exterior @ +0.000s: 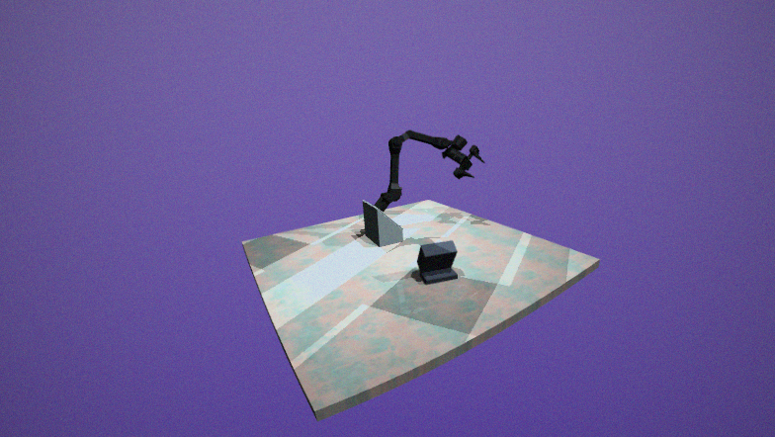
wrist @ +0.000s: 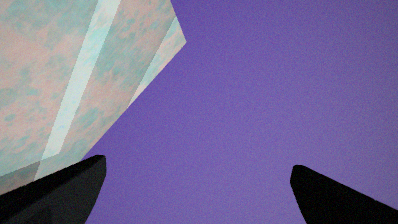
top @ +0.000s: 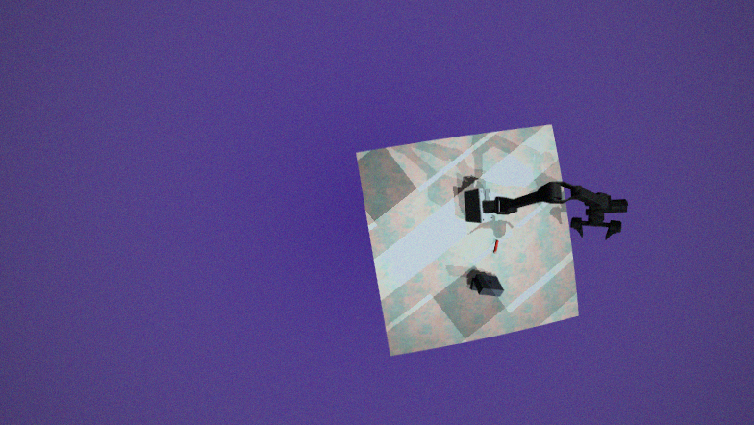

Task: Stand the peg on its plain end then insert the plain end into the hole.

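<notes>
The peg [top: 495, 246] is a tiny red sliver with a dark side, lying on the table between the robot's base and the dark panel block. Its white band cannot be made out. It is not seen in the exterior view or the wrist view. The sloped panel [top: 490, 286] [exterior: 437, 262] is a dark grey block standing on the table; its hole is too small to make out clearly. My gripper [top: 594, 237] [exterior: 478, 169] [wrist: 200, 168] is wide open and empty. It is high up, far from the peg, and appears beyond the table's edge in the top view.
A wedge-shaped stand [top: 472, 206] [exterior: 389, 229], dark on one side and pale on another, stands right beside the arm's base. The patterned table [top: 401, 316] [exterior: 336, 374] has bright stripes and dark patches. Its edge and a corner show at the upper left of the wrist view.
</notes>
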